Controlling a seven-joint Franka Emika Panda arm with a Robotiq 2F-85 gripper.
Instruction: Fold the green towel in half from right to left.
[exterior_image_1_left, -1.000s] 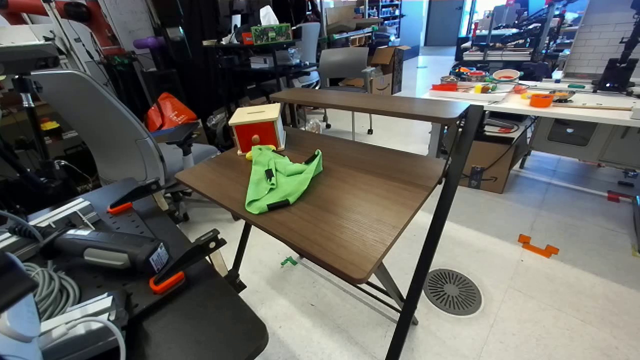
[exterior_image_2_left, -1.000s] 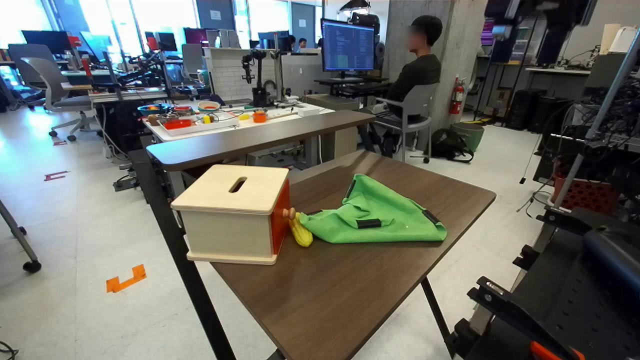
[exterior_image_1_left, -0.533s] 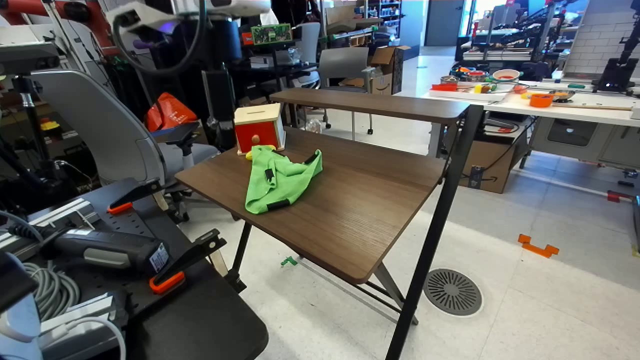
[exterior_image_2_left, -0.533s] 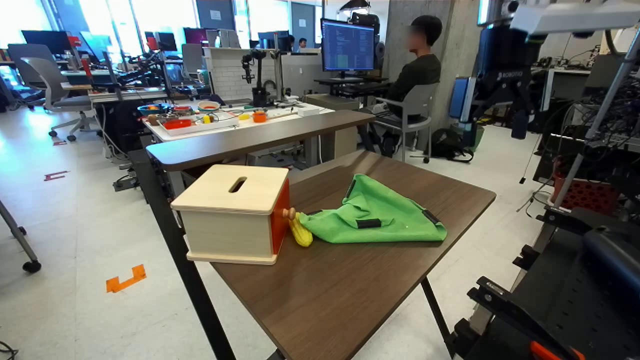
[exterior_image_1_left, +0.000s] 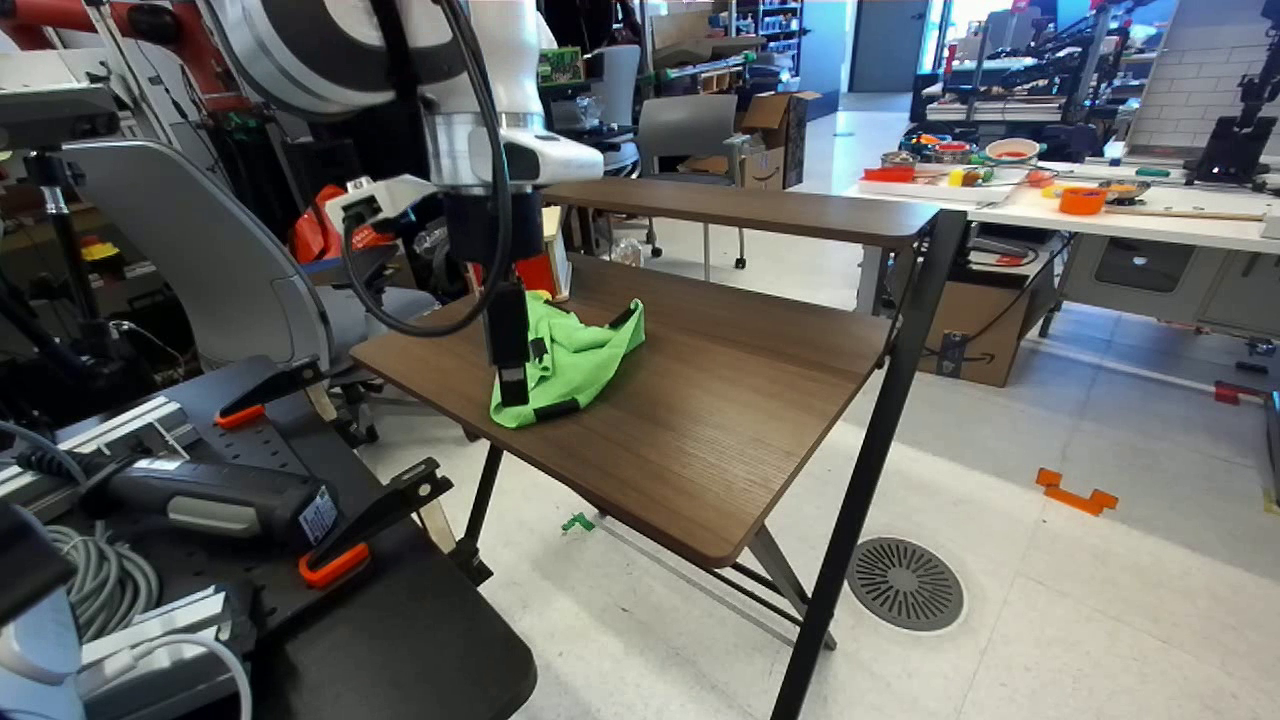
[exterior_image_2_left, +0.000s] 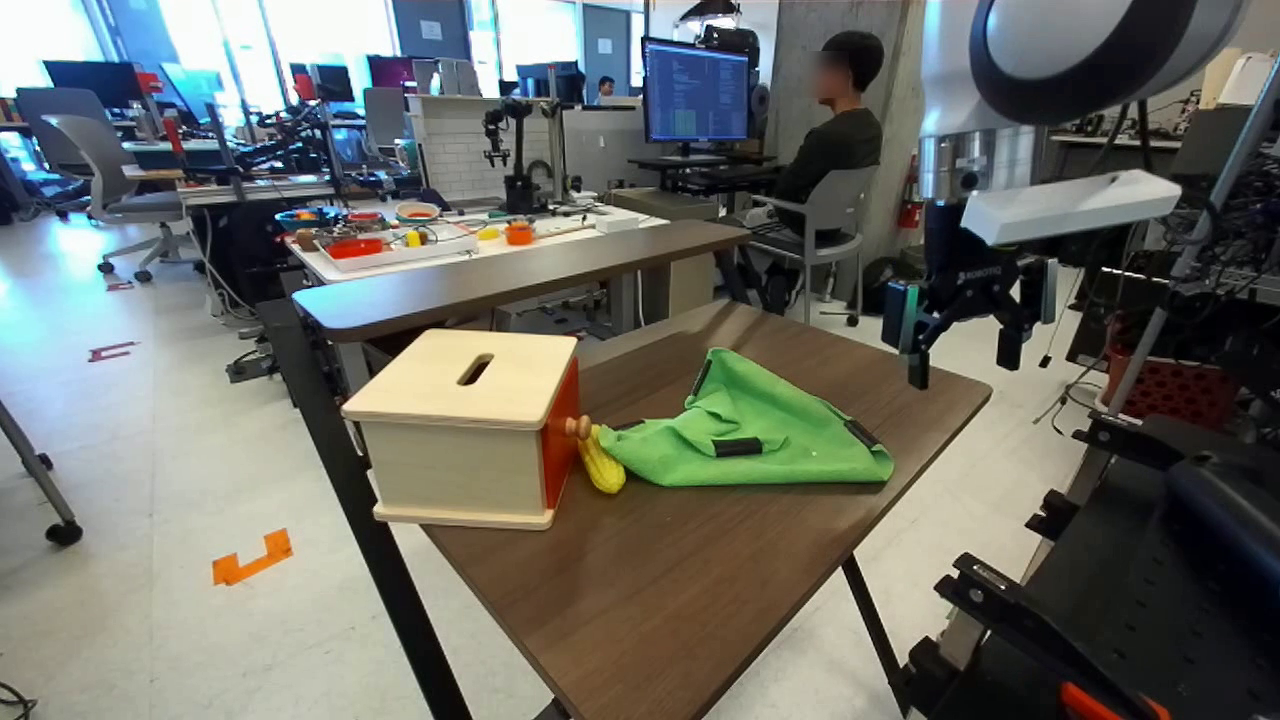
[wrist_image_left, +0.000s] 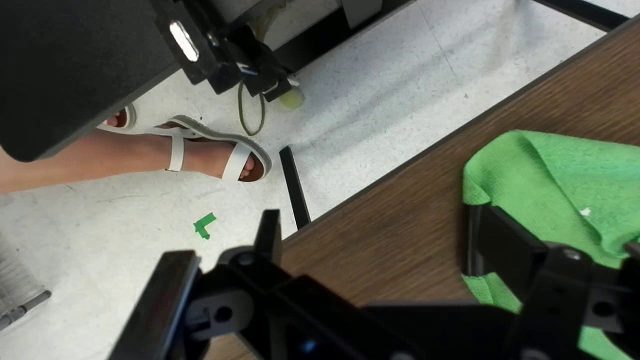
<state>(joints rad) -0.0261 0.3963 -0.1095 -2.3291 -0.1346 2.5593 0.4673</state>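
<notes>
The green towel (exterior_image_2_left: 800, 462) lies crumpled and partly folded over on the brown table, with black patches along its edges. It shows in both exterior views (exterior_image_1_left: 590, 362). In the wrist view the towel (wrist_image_left: 530, 185) is at the right, partly hidden behind one finger. My gripper (exterior_image_2_left: 963, 362) is open and empty, pointing down above the table's edge beside the towel. In an exterior view the gripper (exterior_image_1_left: 513, 385) overlaps the towel's near part. In the wrist view the gripper (wrist_image_left: 375, 234) has its fingers wide apart with bare table and floor between them.
A wooden box (exterior_image_2_left: 450, 470) with a red drawer front stands on the table (exterior_image_2_left: 680, 590), touching or close to a yellow corn (exterior_image_2_left: 602, 462) by the towel. A raised shelf (exterior_image_1_left: 740, 208) runs along the table's back. A black cart (exterior_image_1_left: 400, 640) stands near. A person's foot (wrist_image_left: 210, 155) is on the floor.
The arm has come into view and moved down, bringing the open gripper from high up to just above the table beside the towel. The towel, box and corn have not moved.
</notes>
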